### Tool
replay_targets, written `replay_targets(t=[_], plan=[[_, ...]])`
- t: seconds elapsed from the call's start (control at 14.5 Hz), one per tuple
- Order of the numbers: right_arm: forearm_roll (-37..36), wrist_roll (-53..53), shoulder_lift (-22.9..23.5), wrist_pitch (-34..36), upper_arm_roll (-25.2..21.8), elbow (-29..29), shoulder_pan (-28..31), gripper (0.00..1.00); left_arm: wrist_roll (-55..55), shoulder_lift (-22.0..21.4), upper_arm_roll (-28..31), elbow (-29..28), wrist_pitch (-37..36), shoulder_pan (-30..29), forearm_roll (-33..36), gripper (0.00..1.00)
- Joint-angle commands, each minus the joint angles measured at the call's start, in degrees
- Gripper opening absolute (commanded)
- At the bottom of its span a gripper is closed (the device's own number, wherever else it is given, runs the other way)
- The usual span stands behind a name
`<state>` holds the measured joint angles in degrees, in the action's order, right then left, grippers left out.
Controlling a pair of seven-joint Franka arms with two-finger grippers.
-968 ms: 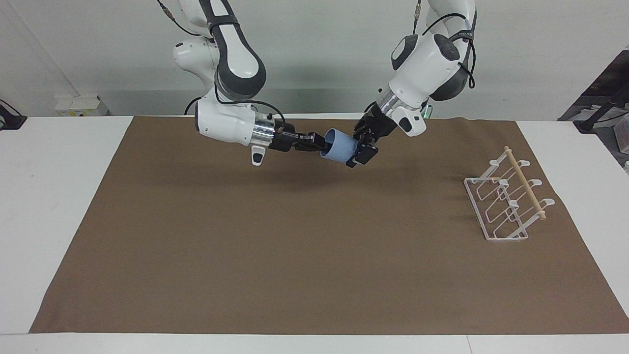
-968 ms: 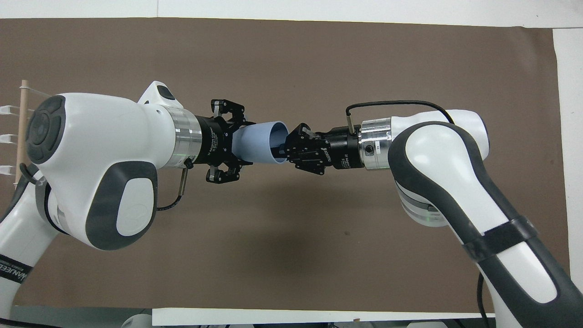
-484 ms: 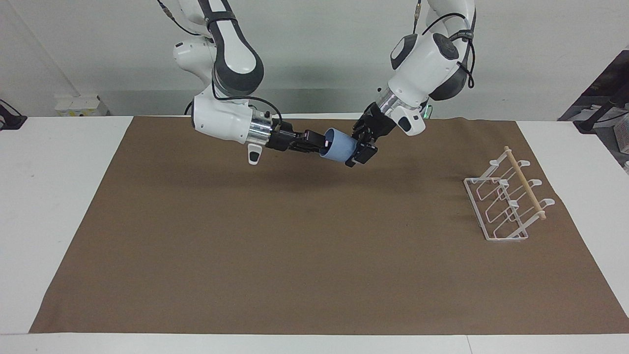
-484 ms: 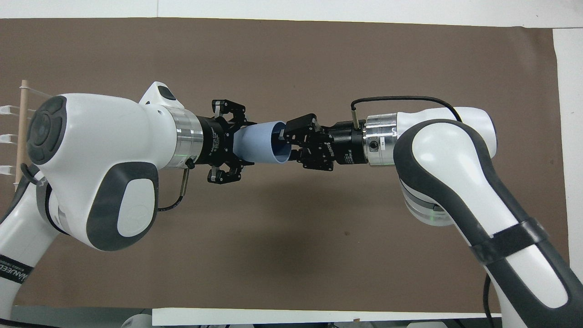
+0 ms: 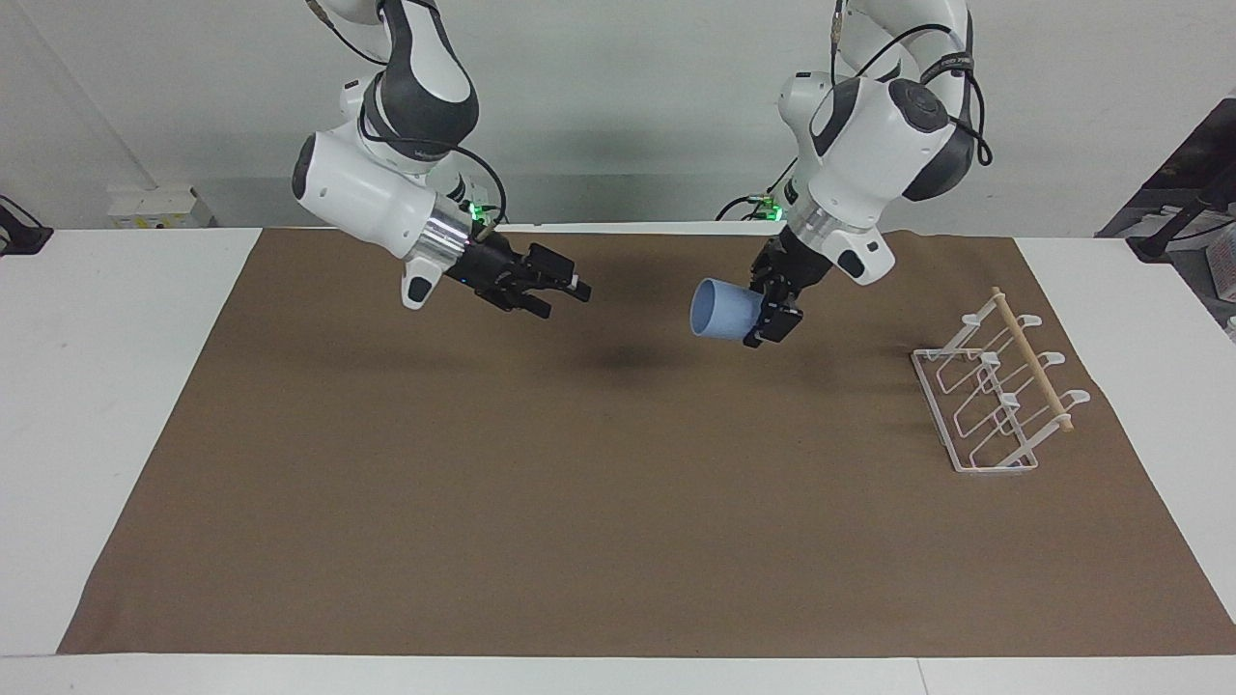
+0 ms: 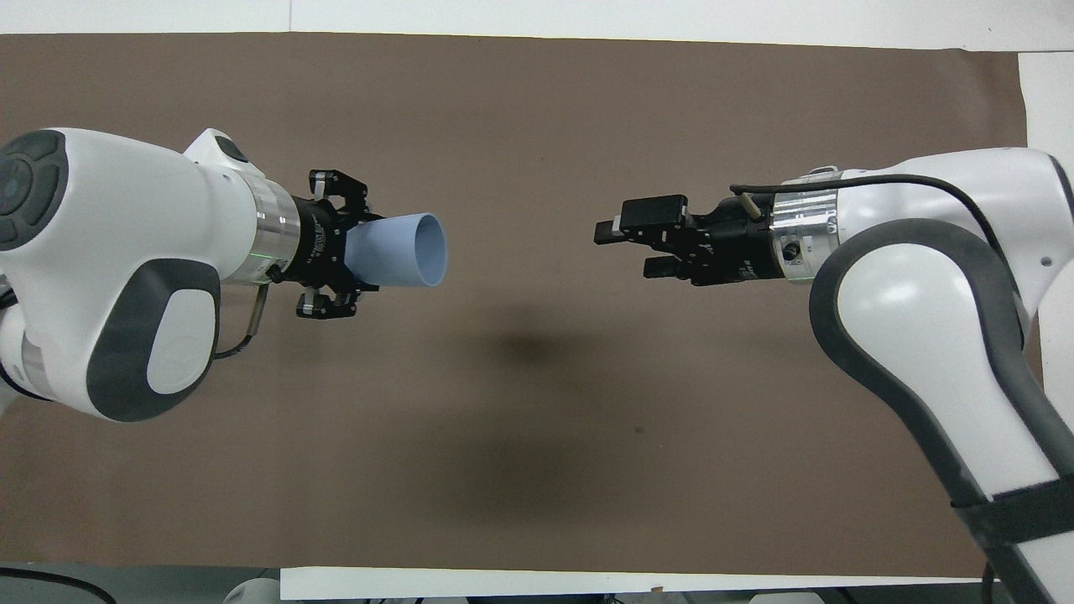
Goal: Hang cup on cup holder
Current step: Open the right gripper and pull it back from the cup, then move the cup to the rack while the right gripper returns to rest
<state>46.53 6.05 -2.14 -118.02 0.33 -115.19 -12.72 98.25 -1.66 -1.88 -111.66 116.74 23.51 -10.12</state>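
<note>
Pincers parted | left pincer (image 5: pixel 775 319) holds cup (image 5: pixel 719 310), hollow | right pincer (image 5: pixel 555 287) spread

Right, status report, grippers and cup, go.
Left gripper shut on the cup, in the air over the brown mat. Right gripper open, empty, over the mat. Cup holder bare, path to it unobstructed.

The cup holder (image 5: pixel 997 394) stands on the mat (image 5: pixel 541 512) toward the left arm's end of the table (image 5: pixel 116 386).
</note>
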Motion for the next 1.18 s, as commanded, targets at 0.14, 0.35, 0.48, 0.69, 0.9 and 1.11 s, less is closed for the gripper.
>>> replay_targets(t=[0.14, 0.35, 0.48, 0.69, 0.9, 1.11], plan=[[-19.5, 0.1, -0.1, 0.7, 0.6, 0.7, 7.4, 0.99, 2.6, -0.6, -0.1, 0.8, -8.2, -3.0, 27.1, 0.39], [-32.1, 0.2, -0.1, 4.7, 0.5, 5.6, 9.5, 0.99, 3.0, -0.6, -0.2, 0.7, -7.8, -6.1, 42.1, 0.39], [-42.4, 0.6, 0.3, 12.1, 0.6, 11.5, 9.6, 0.99, 4.3, 0.2, -0.2, 0.7, -7.2, -8.0, 53.2, 0.39], [-49.4, 0.5, 0.6, 23.8, 0.5, 20.2, 12.4, 0.99, 12.5, 5.2, -0.2, 2.2, -8.1, -9.0, 69.5, 0.39], [-50.8, 0.4, 0.6, 33.0, 0.3, 26.3, 13.2, 0.99, 13.1, 7.0, -0.2, 2.2, -10.6, -9.2, 79.8, 0.39], [-51.8, 0.1, 0.5, 36.4, 0.4, 26.6, 13.3, 0.99, 13.0, 8.6, -0.3, 2.3, -7.9, -10.7, 87.9, 0.39]])
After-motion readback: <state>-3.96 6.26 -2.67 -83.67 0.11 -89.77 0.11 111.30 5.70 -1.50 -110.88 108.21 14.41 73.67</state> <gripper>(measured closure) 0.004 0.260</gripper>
